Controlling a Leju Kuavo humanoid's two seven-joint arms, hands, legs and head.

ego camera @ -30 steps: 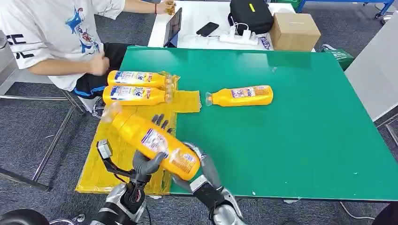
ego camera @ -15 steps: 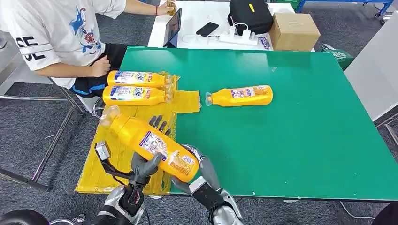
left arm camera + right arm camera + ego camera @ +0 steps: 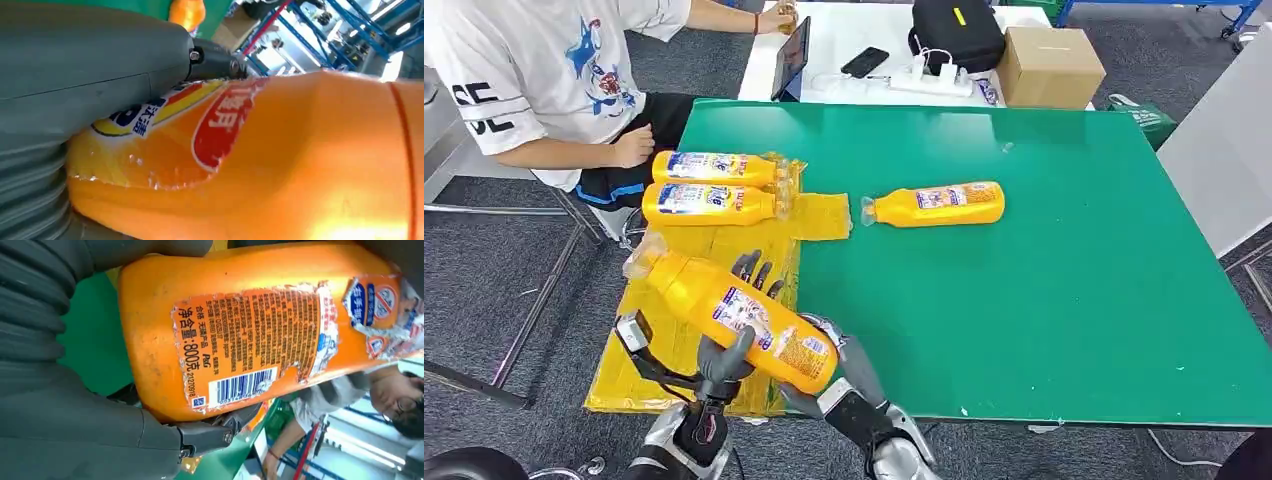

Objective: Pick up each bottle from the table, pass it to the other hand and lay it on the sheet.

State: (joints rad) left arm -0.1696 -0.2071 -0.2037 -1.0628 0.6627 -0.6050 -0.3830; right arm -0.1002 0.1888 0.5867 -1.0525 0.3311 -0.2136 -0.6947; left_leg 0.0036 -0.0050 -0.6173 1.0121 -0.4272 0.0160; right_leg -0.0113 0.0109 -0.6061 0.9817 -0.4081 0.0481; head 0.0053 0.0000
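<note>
Head view: on the left, two orange bottles (image 3: 714,168) lie on the yellow sheet (image 3: 654,355), and the left hand (image 3: 724,355) wraps its fingers around the middle of the held orange bottle (image 3: 729,305) above it. That bottle points cap up-left, base toward the right hand (image 3: 824,385), which cups the base. One more bottle (image 3: 936,204) lies near the middle of the green table (image 3: 1044,290).

The held bottle (image 3: 732,311) is orange-yellow with a blue, red and white label; its back label (image 3: 250,342) carries dark print and a white barcode patch. The sheet (image 3: 679,330) is yellow, the table (image 3: 1044,250) green, the left hand (image 3: 724,358) grey.
</note>
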